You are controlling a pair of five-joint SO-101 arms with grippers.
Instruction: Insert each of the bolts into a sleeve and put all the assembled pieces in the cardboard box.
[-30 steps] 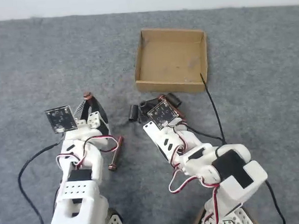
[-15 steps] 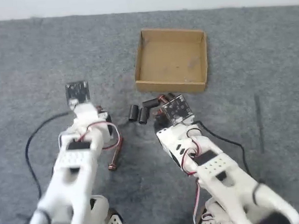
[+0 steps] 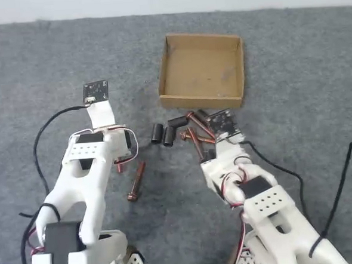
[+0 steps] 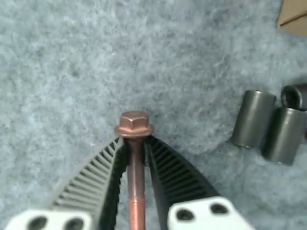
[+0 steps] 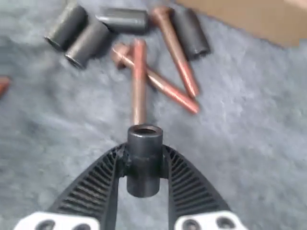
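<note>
The left gripper (image 4: 135,143) is clamping a copper-coloured bolt (image 4: 135,125) by its shaft. The bolt's hexagonal head is sticking out just past the fingertips and hanging over the grey carpeted bench (image 4: 72,57). The right gripper (image 5: 144,152) is squeezing a dark sleeve (image 5: 144,179) between its ribbed fingers (image 5: 103,175), with the sleeve's open end pointing away from the wrist. Past that held sleeve, three loose bolts (image 5: 139,81) are lying on the bench, crossing one another.

In the high view, the cardboard box (image 3: 201,70) is sitting open at the far side of the bench. The loose parts are lying in a cluster at 6 to 7 o'clock from the box, close to its front wall. A pair of sleeves (image 3: 157,133) is lying side by side and touching at the 9 o'clock edge of the cluster. A third sleeve (image 3: 176,121) is lying at 1 o'clock from the pair. A fourth sleeve (image 3: 201,114) is resting just in front of the box wall, beside the crossed bolts. A single bolt (image 3: 136,181) is lying well apart, at 7 o'clock from the cluster and just beside the left arm (image 3: 83,173). The right arm (image 3: 251,190) is reaching in from 5 o'clock of the cluster, and its wrist is hanging near the crossed bolts.
</note>
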